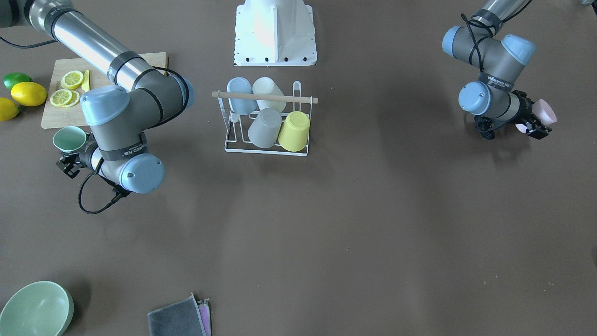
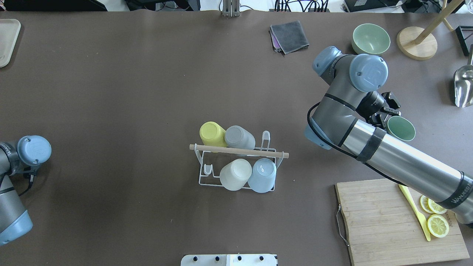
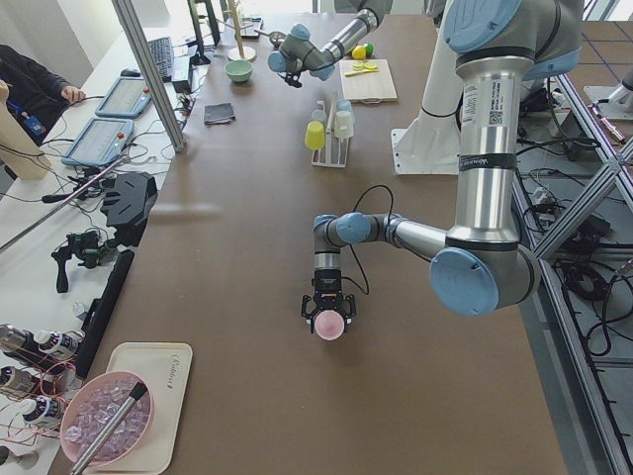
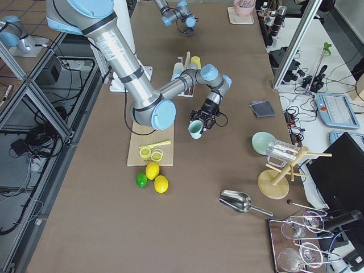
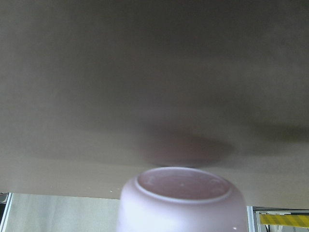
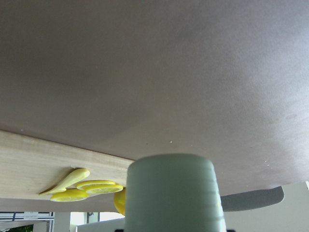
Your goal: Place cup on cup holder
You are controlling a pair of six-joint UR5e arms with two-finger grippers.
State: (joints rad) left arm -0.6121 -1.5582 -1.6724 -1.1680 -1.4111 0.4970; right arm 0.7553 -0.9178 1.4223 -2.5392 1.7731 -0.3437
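A: The right pincer (image 2: pixel 386 111) is clamped on a mint-green plastic cup (image 2: pixel 401 128), held roughly upright clear of the brown desk (image 2: pixel 129 92). The left pincer (image 1: pixel 531 123) is open around a pale pink plastic cup (image 1: pixel 544 112).

B: And the small white wire cup holder with a wooden dowel handle (image 2: pixel 238 150)?

A: Well apart from both pincers, between them at mid-desk. Four cups already sit upside down on its prongs: yellow (image 2: pixel 212 134), grey (image 2: pixel 240 137), cream (image 2: pixel 235 174) and light blue (image 2: pixel 262 175). Two prongs look free, at the end opposite the yellow-and-blue... rather, one beside the cream cup and one beside the grey

B: What might go wrong?

A: Probably the dowel: a cup coming in low could strike it and shove the light rack. A rim missing its prong would tip, or knock a neighbouring cup, and both arms converging together could collide
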